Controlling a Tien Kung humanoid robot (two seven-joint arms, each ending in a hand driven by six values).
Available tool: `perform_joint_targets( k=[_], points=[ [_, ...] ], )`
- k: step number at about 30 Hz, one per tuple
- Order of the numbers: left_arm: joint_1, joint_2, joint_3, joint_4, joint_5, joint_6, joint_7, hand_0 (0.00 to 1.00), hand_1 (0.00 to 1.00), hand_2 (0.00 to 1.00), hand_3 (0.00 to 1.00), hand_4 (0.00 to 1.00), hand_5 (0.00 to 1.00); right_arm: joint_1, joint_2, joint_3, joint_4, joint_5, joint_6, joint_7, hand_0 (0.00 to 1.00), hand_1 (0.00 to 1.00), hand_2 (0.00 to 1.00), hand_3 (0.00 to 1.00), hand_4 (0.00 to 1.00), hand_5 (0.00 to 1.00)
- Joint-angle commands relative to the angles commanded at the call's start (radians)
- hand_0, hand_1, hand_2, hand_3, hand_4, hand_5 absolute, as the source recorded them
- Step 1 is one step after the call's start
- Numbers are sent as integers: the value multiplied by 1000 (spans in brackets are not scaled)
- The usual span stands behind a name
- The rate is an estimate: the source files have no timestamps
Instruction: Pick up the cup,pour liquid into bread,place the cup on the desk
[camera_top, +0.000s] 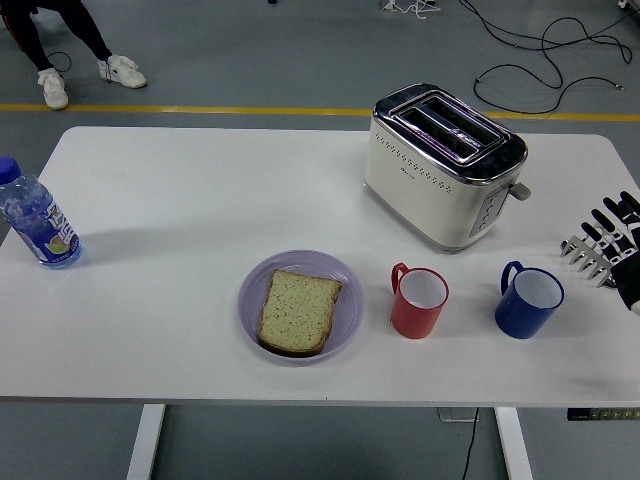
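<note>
Blue cup (529, 299), rigid and glazed-slick right of the toaster (446, 164), is best gripped around its body; right hand (618, 236) fingers partly closed above the metal rack.

Cream toaster (446, 165) at back, water bottle (35, 218) far left — white table (180, 190).

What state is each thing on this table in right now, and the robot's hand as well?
Red cup: upright, free, inside looks empty.
Blue cup: upright, free, handle to the left.
Bread: flat on the purple plate.
Toaster: upright, slots empty.
Bottle: upright, capped.
Metal rack: flat, at the right edge.
Right hand: at the right edge, fingers partly closed above the metal rack.
</note>
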Motion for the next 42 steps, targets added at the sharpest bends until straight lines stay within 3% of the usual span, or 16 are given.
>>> perform_joint_targets(
  k=[13,25,42],
  points=[
    [-3,0,15,0,-18,2,-3,655,695,717,608,341,941,26,4,-2,-85,66,18,10,640,599,647,605,654,213],
    [-2,0,18,0,-21,2,-3,655,694,716,608,341,945,27,5,2,-99,96,40,1,637,592,641,600,634,212],
    [3,1,20,0,-17,2,-3,655,694,716,608,341,941,28,4,3,-109,108,31,0,633,589,637,597,616,195]
  ],
)
